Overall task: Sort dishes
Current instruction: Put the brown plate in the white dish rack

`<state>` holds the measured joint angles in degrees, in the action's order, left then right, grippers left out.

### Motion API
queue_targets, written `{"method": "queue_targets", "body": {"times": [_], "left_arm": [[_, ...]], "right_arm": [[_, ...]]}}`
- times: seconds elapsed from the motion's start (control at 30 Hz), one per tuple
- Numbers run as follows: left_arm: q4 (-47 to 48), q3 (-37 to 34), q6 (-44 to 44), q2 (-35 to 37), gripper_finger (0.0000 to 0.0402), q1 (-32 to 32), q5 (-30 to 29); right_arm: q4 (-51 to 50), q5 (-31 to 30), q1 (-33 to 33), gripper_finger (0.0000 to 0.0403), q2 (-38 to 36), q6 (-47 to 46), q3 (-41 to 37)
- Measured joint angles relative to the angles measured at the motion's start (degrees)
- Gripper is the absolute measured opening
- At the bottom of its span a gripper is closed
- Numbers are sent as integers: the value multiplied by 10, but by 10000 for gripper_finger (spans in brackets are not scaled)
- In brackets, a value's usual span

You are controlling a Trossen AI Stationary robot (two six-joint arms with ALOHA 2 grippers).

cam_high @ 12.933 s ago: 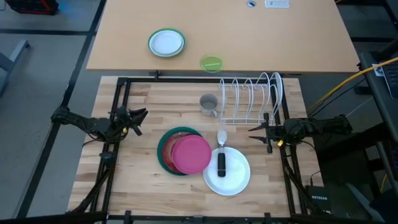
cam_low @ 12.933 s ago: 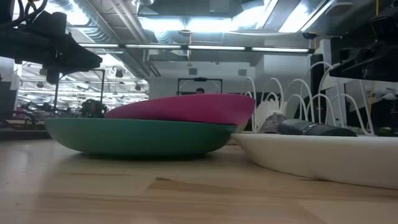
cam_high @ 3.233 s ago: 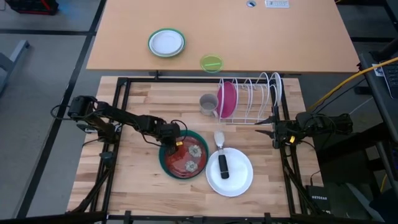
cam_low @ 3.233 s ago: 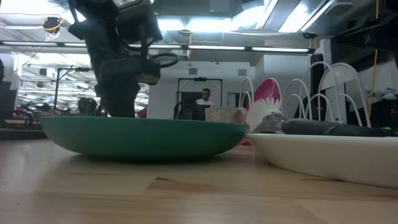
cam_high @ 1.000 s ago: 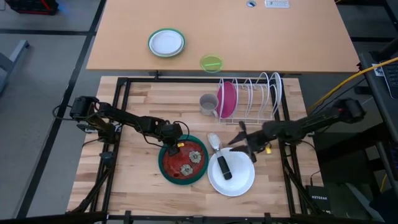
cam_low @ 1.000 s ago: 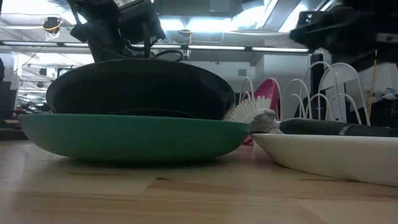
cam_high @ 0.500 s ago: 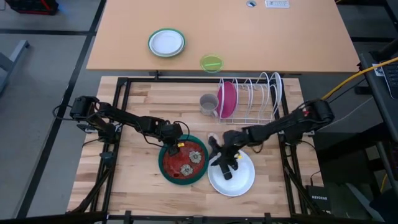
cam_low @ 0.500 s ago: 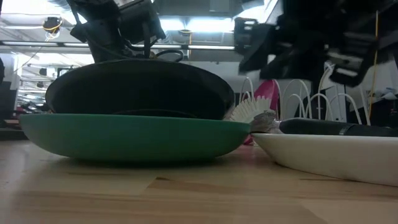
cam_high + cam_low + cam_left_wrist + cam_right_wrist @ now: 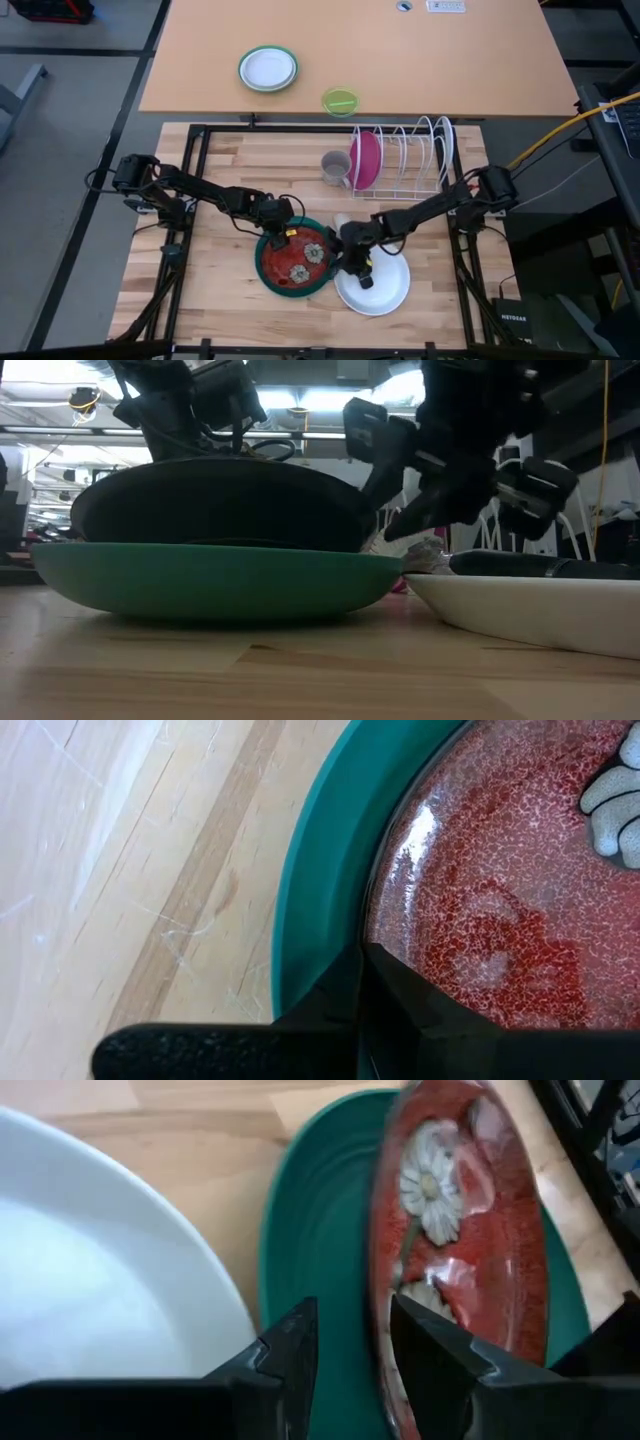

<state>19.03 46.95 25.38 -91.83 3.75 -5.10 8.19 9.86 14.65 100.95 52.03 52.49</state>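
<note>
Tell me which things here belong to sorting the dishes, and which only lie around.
Job:
- red plate, left pincer shut on its rim
- teal plate
- white plate
- pink plate, in rack
- right pincer, open

Around:
- brush
- mug
- green-rimmed plate
- lime bowl

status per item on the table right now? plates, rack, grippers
Dark red patterned plate: tilted up off the teal-green plate, one edge gripped.
Teal-green plate: flat on the table, under the red one.
White plate: flat on the table, brush lying on it.
Pink plate: standing on edge in the rack.
Dish rack: other slots unfilled.
Left gripper: shut on the red plate's rim.
Right gripper: open, at the red plate's other edge.
</note>
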Motion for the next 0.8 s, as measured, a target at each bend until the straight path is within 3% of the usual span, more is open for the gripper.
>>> {"method": "queue_targets", "body": {"times": [0.27,0.6,0.8], "left_arm": [[0,0,8,0,8,0,0],[-4,0,17,0,8,0,1],[-6,0,16,0,8,0,1]], "right_arm": [[7,-139,22,131,1,12,0],[18,-133,22,128,38,5,3],[22,-146,22,59,40,8,1]]}}
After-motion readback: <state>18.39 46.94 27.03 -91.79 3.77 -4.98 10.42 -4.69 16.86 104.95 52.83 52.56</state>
